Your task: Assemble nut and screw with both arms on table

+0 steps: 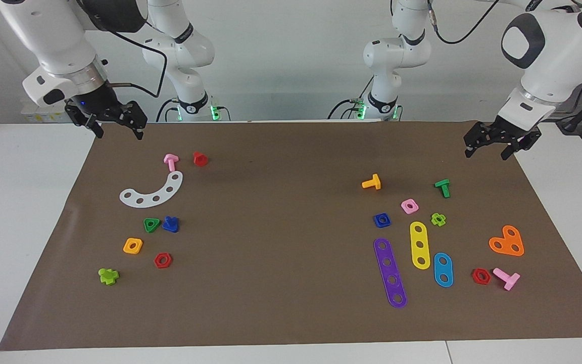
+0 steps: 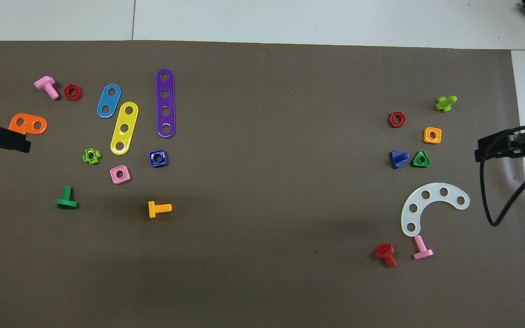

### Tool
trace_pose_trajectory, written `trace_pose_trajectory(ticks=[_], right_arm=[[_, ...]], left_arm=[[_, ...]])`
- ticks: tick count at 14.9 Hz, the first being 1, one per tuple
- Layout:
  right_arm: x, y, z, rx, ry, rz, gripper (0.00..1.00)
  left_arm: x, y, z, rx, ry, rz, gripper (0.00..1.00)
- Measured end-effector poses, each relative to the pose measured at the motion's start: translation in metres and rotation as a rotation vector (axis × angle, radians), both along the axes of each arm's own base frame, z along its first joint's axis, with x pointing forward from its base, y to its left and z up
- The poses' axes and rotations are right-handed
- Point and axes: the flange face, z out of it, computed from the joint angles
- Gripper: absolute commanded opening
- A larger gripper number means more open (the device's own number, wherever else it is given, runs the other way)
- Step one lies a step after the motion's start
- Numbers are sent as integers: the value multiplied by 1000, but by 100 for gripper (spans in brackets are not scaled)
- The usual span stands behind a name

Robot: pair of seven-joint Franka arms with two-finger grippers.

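The tabletop (image 1: 28,212) is covered by a large brown mat (image 1: 281,227), on which small plastic toy parts are scattered in two groups, one toward each arm's end. The two white arms (image 1: 53,45) are raised at the middle of the mat's left and right edges. The right pincer (image 1: 117,126) is held in the air over the middle of the mat's edge at the right arm's end, its fingers seen apart and holding nothing. The left pincer (image 1: 488,149) is held over the middle of the mat's edge at the left arm's end, likewise spread apart and empty. The purple strip (image 1: 390,272), yellow strip (image 1: 420,244) and white curved strip (image 1: 152,191) lie flat on the mat. The dark-blue nut (image 1: 382,220) is found toward the left arm's end, just beside the purple strip's nearer tip and near the pink nut (image 1: 409,206). The dark-blue screw (image 1: 171,224) is found toward the right arm's end, close beside the green triangular nut (image 1: 151,224), well apart from the dark-blue nut.
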Motion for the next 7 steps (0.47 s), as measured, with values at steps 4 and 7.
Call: trace_pose_trajectory(ticks=[4,7], right_arm=[[0,-3,-1,0,2,-5,100],[0,-3,-1,0,3,-5,100]], left_arm=[[0,0,0,0,0,0,100],[0,0,0,0,0,0,100]])
